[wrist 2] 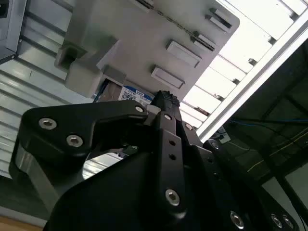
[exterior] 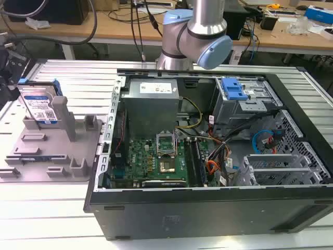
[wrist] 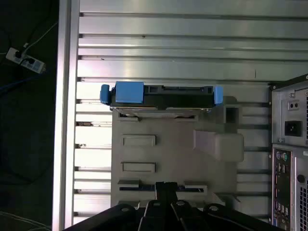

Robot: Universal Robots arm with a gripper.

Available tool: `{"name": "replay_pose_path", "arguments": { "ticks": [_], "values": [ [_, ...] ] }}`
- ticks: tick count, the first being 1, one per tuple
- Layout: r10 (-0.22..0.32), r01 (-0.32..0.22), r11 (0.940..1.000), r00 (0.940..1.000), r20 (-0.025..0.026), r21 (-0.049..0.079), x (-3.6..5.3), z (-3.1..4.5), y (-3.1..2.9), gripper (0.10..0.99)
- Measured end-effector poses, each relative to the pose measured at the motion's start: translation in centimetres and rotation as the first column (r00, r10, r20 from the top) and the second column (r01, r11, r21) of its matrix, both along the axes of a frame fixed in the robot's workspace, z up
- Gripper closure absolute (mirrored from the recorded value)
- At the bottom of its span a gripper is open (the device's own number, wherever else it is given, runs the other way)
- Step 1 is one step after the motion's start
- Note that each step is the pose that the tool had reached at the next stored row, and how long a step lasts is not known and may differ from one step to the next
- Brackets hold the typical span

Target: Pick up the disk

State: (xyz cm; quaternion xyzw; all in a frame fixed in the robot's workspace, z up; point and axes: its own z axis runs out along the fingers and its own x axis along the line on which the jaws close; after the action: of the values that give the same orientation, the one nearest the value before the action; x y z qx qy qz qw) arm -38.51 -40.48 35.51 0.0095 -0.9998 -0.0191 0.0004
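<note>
While disk [exterior: 41, 107] stands upright in grey fixture [exterior: 49, 151] on desk [exterior: 78, 78], tool [wrist: 166, 186] hangs above fixture, closed up, gripping nothing, apart from disk.

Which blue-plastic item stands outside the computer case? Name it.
The disk, upright on edge in the grey fixture at the exterior view's left; the blue bracket sits inside the case.

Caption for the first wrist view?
Disk stands on edge in the grey fixture; gripper hovers apart from it.

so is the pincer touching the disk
Apart. In the first wrist view, a stretch of bare grey fixture separates the pincer from the disk standing on edge.
</note>
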Motion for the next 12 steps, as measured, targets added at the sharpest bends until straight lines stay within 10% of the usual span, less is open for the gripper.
{"name": "replay_pose_path", "arguments": {
  "ticks": [9,12],
  "values": [
    [0.002,-0.002,1.0,1.0,0.0,0.0,0.0,0.0,0.0,0.98],
    [0.079,-0.079,0.9969,0.9969,0.0,0.0,0.0,-0.02,0.0,0.98]
  ]
}}
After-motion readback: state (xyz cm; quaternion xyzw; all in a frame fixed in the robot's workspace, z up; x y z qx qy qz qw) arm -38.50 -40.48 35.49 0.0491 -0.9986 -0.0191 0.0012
